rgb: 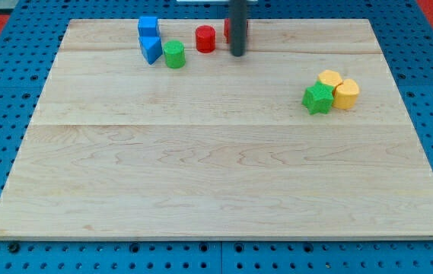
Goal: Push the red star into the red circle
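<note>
The red circle point(205, 39) is a short red cylinder near the view's top, a little left of centre. The red star point(227, 30) sits just right of it and is mostly hidden behind my rod; only a little red shows at the rod's left and right edges. My tip point(237, 54) rests on the board just right of the red circle and in front of the red star. A small gap shows between the red circle and the rod.
Two blue blocks point(149, 28) point(151, 49) and a green cylinder point(174, 55) stand left of the red circle. At the view's right a green star point(318, 98) touches two yellow blocks point(329, 79) point(346, 93). The wooden board point(216, 175) lies on a blue pegboard.
</note>
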Robot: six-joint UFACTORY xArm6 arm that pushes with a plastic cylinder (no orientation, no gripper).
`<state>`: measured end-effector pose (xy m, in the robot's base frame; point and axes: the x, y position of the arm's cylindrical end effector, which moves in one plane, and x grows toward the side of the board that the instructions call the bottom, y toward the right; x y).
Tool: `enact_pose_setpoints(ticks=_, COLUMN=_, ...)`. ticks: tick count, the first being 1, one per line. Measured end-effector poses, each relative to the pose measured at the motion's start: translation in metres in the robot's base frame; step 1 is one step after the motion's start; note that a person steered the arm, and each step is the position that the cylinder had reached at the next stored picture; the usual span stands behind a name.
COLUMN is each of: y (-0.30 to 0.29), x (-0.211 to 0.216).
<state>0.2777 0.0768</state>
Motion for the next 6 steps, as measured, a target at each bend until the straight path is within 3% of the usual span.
enact_pose_setpoints(ticks=1, y=0.051, x=-0.027)
enact_pose_setpoints(ticks=2, y=-0.005, x=-0.078)
enact_pose_setpoints(ticks=3, y=-0.067, x=-0.059)
enact_pose_setpoints(ticks=5, y=-0.093, x=-0.082)
enact_pose_setpoints(ticks=6, y=-0.153, x=-0.086)
